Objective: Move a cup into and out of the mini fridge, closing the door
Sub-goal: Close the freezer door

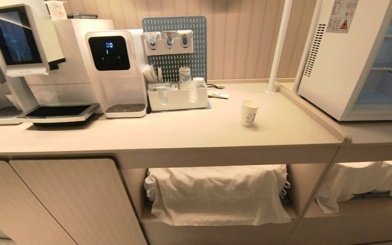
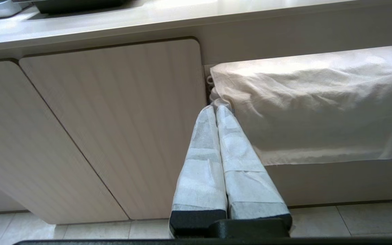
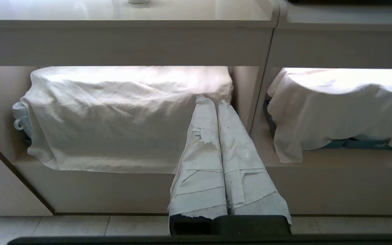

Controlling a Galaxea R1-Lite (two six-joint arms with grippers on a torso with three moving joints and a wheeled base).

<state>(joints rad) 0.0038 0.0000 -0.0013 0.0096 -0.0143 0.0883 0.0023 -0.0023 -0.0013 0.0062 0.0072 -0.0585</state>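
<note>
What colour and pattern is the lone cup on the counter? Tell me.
White paper with a blue printed pattern on its side; the cup shows best in the head view.

My head camera looks forward and down from above the desk (image 1: 182,136), taking in much of its top, the back wall and the open shelves beneath. My left wrist camera sits low, behind the left end effector (image 2: 215,108), facing the cabinet door (image 2: 114,129) under the desk, close in. My right wrist camera sits equally low behind the right end effector (image 3: 213,100), facing the shelf bays. All three views share the draped white cloth (image 1: 216,194) in the middle bay; the head and right wrist views also share the second cloth (image 3: 339,105) further right.
</note>
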